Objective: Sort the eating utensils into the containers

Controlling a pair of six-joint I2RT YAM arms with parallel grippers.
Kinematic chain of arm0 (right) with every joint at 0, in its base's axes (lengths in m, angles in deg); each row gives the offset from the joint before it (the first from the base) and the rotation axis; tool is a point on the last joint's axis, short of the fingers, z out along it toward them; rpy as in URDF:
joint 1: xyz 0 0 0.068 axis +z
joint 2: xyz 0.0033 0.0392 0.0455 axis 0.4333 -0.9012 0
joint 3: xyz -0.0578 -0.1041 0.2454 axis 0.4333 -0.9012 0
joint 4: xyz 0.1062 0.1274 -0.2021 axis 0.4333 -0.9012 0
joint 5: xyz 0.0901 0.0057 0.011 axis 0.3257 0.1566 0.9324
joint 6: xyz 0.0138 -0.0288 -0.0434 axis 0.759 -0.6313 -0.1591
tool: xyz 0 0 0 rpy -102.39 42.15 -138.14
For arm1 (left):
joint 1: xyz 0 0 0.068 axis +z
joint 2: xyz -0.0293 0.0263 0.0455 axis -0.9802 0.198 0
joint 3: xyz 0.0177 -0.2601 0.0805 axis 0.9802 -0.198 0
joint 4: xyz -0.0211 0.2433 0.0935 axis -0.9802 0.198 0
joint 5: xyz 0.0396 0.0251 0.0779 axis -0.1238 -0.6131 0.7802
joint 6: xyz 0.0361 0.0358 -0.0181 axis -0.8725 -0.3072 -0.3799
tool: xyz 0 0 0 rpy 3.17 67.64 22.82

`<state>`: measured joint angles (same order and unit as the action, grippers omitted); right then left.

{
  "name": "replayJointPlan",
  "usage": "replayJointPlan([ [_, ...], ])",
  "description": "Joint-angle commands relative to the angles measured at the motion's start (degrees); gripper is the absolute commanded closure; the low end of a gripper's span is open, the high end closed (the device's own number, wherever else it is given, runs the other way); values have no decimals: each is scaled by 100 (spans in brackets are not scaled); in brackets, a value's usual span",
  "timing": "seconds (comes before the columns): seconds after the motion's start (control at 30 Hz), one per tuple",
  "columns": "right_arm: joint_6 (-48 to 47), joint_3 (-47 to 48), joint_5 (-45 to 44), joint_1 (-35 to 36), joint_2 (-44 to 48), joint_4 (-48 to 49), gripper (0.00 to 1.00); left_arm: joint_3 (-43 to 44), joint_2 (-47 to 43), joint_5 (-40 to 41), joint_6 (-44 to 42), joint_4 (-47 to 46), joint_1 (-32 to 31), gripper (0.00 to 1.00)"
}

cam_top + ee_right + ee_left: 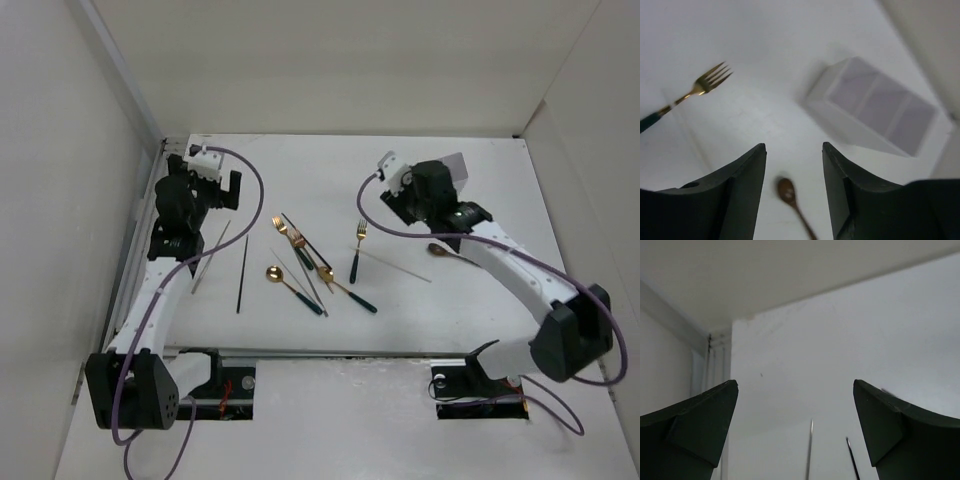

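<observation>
Where the task stands: nothing is sorted that I can see. The compartments of the white bin that show look bare, and every utensil in view lies on the table.
left to do: all of it, by my reckoning; each piece has yet to be lifted and dropped into a compartment.
left gripper: jaws spread wide with nothing between them, raised over the far left of the table and facing the back wall.
pale stick: flat on the table, slanted, the closest piece to the left gripper, just on the arm-base side of it and not touched.
dark chopstick: just right of the pale stick and apart from it.
centre cluster: a short fork, a left spoon and a middle spoon lie crossed and tangled, well apart from both grippers.
lone fork: right of the cluster, tines toward the back wall, near the right gripper's left side.
right gripper: jaws partly parted and empty, hanging above the table.
brown spoon: on the table under the gap between the right fingers; no contact that I can make out. Likely the next pick, in my judgement.
bin position: far right, just beyond the right gripper, partly hidden by it from overhead.
</observation>
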<state>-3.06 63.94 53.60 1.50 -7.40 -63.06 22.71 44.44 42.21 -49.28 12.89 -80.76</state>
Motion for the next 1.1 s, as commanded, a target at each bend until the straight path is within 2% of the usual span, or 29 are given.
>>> replayJointPlan([
  [0.0,827,-1,817,261,-742,-1238,46,-184,-144,231,314,1224,7,0],
  [0.13,969,-186,1115,516,-1358,-1431,30,-493,-419,152,657,837,7,0],
  [0.37,820,183,1310,657,-2316,-1696,32,-731,-586,160,728,572,7,0],
  [0.5,767,236,1380,543,-2528,-1547,35,-784,-586,213,780,572,7,0],
  [0.63,767,288,1302,490,-2739,-1493,46,-846,-638,213,833,624,7,0],
  [0.83,767,394,1195,490,-2968,-1379,56,-846,-638,213,833,686,7,0],
  [0.97,767,394,1195,490,-3073,-1326,79,-846,-638,213,833,686,7,0],
  [1.0,767,394,1143,490,-3073,-1326,100,-846,-638,213,833,686,7,0],
  [1.07,767,394,1072,490,-3134,-1326,100,-846,-638,213,833,633,7,0],
])
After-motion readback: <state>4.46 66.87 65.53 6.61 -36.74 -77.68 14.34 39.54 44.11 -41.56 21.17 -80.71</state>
